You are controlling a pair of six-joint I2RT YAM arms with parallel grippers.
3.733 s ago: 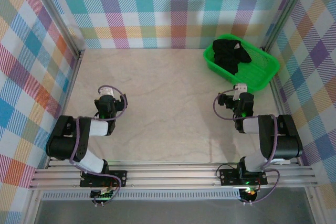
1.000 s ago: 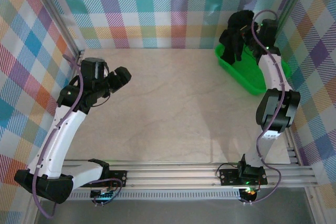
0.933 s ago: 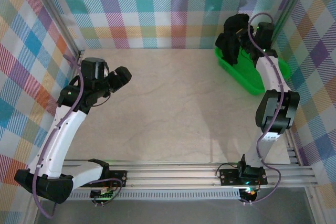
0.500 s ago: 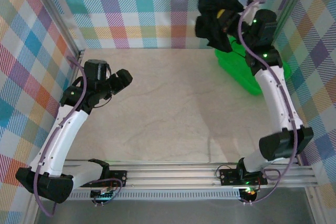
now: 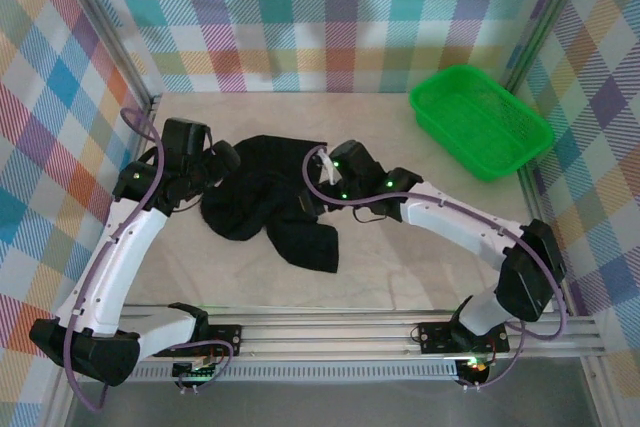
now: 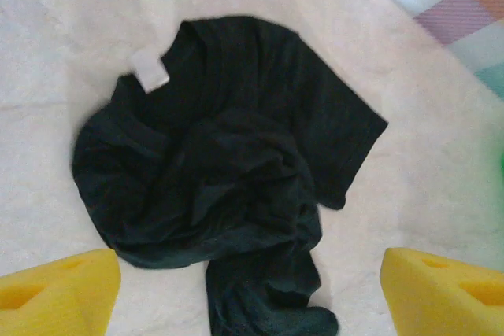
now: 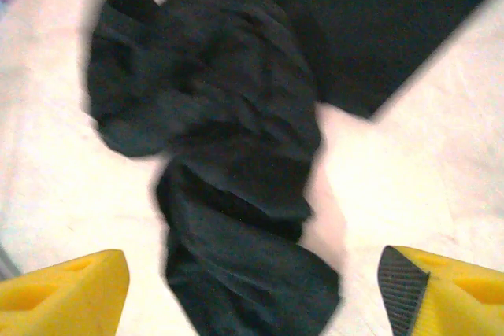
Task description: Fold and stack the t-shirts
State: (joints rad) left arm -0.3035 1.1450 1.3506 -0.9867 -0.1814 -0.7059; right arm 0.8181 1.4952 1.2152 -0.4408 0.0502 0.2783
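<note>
The crumpled black t-shirt (image 5: 250, 197) lies diagonally, its narrow end pointing near-right.

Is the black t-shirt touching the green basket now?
Apart. The top view shows the t-shirt crumpled mid-table and the basket at the far right, with bare table between them.

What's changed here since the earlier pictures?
The right gripper lifted the black t-shirt out of the green basket, swung it leftward to mid-table and let go; it lies crumpled. The left gripper stayed open at the left over the last second, the basket in its far right corner.
</note>
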